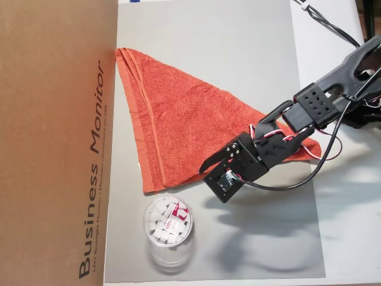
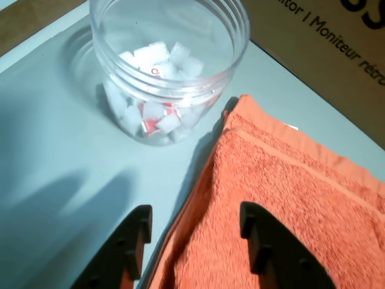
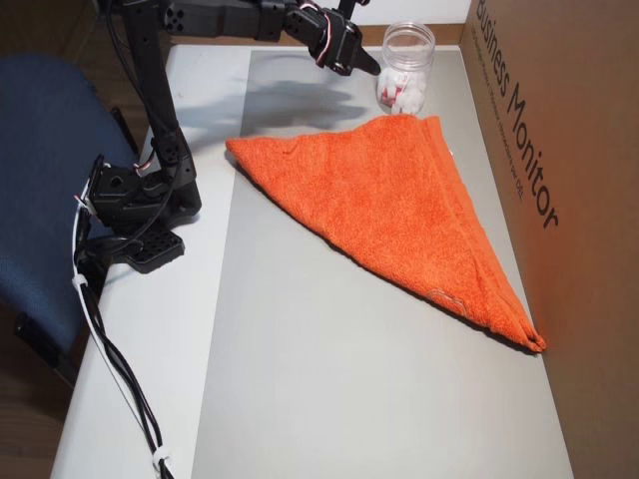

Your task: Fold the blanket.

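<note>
The box (image 1: 53,143) is being shown along the left edge of the mat (image 1: 250,47) in an overhead view, its printed side lying flat against that edge. The mat, grey, is being used as the working surface on the white bench (image 3: 190,90).

The blanket (image 1: 184,128) is lying on the mat already doubled into a triangle: its hemmed edge is running beside the box, and its far point is reaching toward the arm (image 3: 150,90) near the mat's right edge. One corner (image 2: 243,105) is resting just beside the jar (image 2: 165,66), apart from it as far as can be told.

The jar, clear and holding small white pieces, is standing near the mat's lower-left corner in that overhead view.

The claw (image 2: 195,232) is being held released, nothing grasped, with one finger over bare mat and the other over cloth, so the blanket's open edge is lying between them.

For a second fold, both layers are probably best pinched together close to the corner, then lifted clear before being carried across, so that the jar is not being knocked and the lower layer is not being dragged out of line.
</note>
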You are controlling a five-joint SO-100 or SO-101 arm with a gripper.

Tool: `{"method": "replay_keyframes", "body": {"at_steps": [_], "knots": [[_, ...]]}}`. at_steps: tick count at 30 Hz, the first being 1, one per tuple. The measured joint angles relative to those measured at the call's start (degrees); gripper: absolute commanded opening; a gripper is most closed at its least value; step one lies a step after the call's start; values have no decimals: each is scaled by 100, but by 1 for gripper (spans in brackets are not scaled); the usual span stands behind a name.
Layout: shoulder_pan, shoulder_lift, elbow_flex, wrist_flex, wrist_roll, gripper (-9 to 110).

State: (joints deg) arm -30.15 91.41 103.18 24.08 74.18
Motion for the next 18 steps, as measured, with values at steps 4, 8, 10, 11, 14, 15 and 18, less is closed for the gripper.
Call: {"method": "replay_keyframes", "body": {"at_steps": [4,8,10,11,14,15,18], "knots": [[0,571,0,765,879,14],[9,1187,0,1529,1318,14],[18,1441,0,1854,1362,14],[18,1617,9,2074,1362,14],[35,2145,9,2707,1362,14],[53,2338,9,2944,1362,14],[97,2848,9,3612,1336,14]]}}
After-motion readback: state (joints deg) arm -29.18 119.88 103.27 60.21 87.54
